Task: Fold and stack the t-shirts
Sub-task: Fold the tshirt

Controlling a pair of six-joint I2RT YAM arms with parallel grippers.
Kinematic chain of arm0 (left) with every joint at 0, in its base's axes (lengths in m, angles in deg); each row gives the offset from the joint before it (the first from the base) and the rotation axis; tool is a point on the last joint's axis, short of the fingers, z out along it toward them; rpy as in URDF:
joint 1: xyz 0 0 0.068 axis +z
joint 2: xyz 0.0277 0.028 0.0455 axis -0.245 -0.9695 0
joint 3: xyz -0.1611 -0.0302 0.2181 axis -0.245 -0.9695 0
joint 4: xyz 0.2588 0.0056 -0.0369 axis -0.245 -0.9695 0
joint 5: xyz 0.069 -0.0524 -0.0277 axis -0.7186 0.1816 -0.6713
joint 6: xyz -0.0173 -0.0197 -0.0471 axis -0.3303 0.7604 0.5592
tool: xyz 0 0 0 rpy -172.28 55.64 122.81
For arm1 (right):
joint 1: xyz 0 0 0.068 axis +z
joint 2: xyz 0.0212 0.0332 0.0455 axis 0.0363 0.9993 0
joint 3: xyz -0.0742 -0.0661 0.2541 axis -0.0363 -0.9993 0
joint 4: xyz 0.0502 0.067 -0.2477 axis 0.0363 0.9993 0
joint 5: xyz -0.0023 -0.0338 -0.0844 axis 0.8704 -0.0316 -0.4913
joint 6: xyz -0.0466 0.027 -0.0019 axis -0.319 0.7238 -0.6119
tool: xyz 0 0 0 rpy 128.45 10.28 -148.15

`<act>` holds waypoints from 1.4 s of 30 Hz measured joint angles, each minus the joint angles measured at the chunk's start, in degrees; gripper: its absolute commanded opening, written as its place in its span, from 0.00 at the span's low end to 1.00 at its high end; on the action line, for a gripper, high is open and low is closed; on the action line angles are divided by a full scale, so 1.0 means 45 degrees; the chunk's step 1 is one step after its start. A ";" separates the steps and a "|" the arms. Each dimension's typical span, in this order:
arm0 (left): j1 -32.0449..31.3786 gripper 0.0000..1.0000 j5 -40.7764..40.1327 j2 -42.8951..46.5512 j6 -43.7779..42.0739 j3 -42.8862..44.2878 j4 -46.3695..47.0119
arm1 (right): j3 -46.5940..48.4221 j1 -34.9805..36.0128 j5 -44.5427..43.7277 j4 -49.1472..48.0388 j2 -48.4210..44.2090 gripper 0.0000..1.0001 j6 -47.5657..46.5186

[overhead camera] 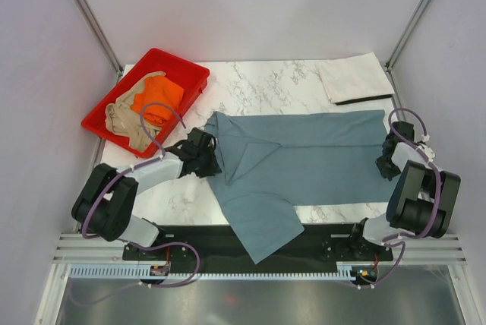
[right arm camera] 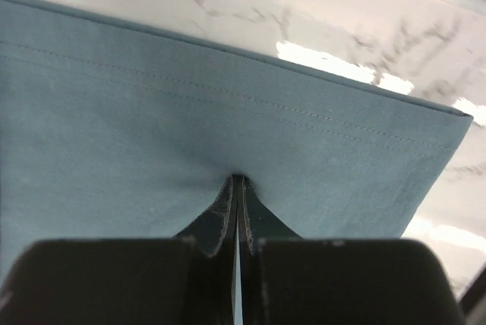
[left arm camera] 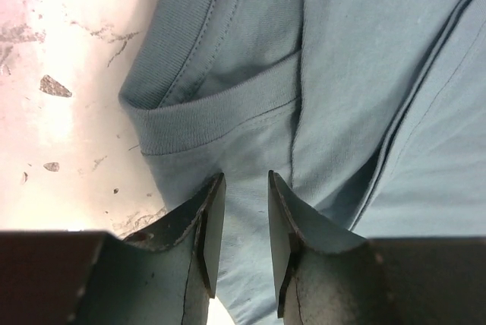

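Right tool (right arm camera: 238,182) tight on blue-grey t-shirt (right arm camera: 137,127) hem, left tool (left arm camera: 244,192) near collar.

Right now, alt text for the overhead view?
A blue-grey shirt lies spread on a marble table, left hand at its collar, right hand at its hem. A red tray holds an orange shirt and a beige shirt.

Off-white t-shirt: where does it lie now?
Top view: the off-white t-shirt lies folded at the far right corner of the table, beyond the blue-grey t-shirt.
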 measured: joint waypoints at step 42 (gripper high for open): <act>0.3895 0.42 0.5610 -0.2438 -0.2113 0.4075 -0.0199 | 0.8777 1.3318 0.1817 0.0442 0.6057 0.41 -0.2089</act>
